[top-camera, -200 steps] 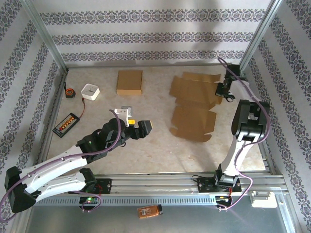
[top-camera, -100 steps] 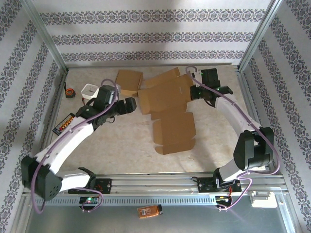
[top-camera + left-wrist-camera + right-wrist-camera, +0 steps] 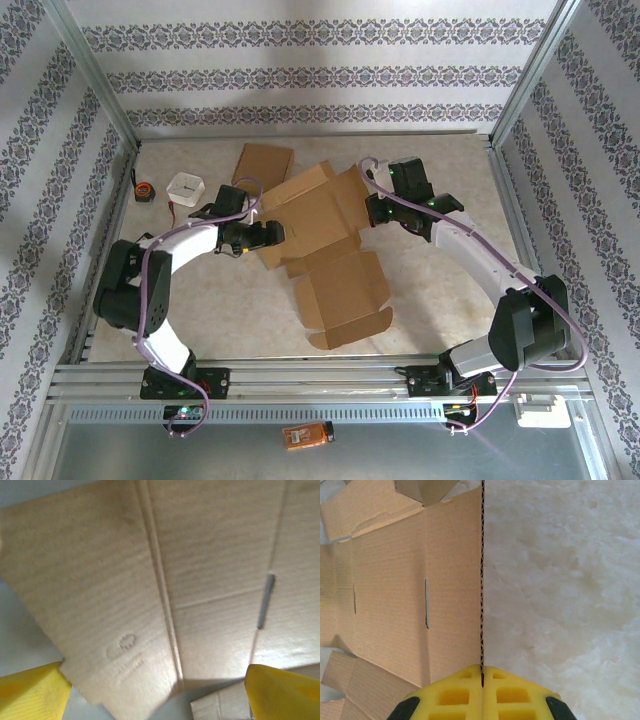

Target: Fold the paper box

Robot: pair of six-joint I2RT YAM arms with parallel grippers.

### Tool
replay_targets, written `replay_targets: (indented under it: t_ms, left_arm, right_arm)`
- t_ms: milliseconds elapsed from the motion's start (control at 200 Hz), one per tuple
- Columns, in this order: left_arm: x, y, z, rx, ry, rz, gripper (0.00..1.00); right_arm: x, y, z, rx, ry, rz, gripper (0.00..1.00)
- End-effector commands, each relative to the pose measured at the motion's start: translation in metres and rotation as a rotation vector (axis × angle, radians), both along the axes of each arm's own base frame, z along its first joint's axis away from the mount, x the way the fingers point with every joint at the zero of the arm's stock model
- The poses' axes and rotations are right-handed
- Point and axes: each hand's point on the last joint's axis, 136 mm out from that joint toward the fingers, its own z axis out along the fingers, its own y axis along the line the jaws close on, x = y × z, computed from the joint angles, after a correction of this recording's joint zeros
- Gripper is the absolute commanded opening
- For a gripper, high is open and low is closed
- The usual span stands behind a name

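Right jaws have dragged the paper box leftward; left jaws now flank its edge

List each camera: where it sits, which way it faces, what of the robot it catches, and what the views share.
Top external: above and behind the bases, facing down on the table; both arms, left pincer and right pincer.
Left wrist: on the left arm, facing the flat paper box close up; its yellow fingertips apart in the lower corners.
Right wrist: on the right arm, facing down along the box's edge; its yellow fingers shut on that edge.
Shared: the paper box, in all three.
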Motion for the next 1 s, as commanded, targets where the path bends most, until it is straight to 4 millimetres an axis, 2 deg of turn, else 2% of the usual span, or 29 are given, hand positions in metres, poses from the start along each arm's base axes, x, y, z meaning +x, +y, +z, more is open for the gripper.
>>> replay_targets:
  t_ms: [0, 65, 125, 200, 295, 430, 575, 650, 740, 859, 914, 994]
  left_arm:
    - [0.028, 0.000, 0.007, -0.017, -0.105, -0.020, 0.88]
    - [0.031, -0.002, 0.003, -0.047, -0.115, -0.015, 0.83]
    - [0.033, -0.009, 0.006, -0.100, -0.142, -0.021, 0.73]
    - [0.036, -0.018, 0.013, -0.170, -0.188, -0.038, 0.56]
    - [0.037, -0.023, 0.022, -0.210, -0.224, -0.049, 0.39]
    - [0.035, -0.026, 0.040, -0.234, -0.266, -0.075, 0.23]
    - [0.031, -0.023, 0.066, -0.200, -0.328, -0.103, 0.07]
    - [0.032, -0.020, 0.083, -0.171, -0.381, -0.122, 0.00]
    - [0.030, -0.021, 0.106, -0.146, -0.476, -0.173, 0.00]
    - [0.027, -0.019, 0.134, -0.093, -0.606, -0.241, 0.00]
    - [0.026, -0.018, 0.141, -0.060, -0.637, -0.271, 0.00]
    - [0.023, -0.014, 0.148, -0.007, -0.666, -0.303, 0.00]
  right_arm:
    - [-0.005, 0.010, 0.027, 0.051, -0.058, 0.022, 0.00]
    - [-0.005, 0.012, 0.032, 0.055, -0.069, 0.029, 0.00]
    - [-0.005, 0.014, 0.033, 0.059, -0.068, 0.030, 0.00]
    - [-0.004, 0.017, 0.032, 0.066, -0.061, 0.028, 0.00]
    - [-0.004, 0.020, 0.029, 0.070, -0.054, 0.025, 0.00]
    - [-0.005, 0.017, 0.022, 0.046, -0.057, 0.013, 0.01]
    - [-0.006, 0.009, 0.030, 0.030, -0.093, -0.010, 0.15]
    - [-0.007, 0.006, 0.042, 0.038, -0.127, -0.022, 0.29]
    - [-0.010, 0.004, 0.062, 0.052, -0.182, -0.021, 0.47]
    - [-0.013, -0.002, 0.091, 0.044, -0.289, -0.016, 0.66]
    - [-0.015, -0.003, 0.104, 0.030, -0.353, 0.015, 0.72]
    - [-0.020, 0.007, 0.118, -0.002, -0.456, 0.143, 0.79]
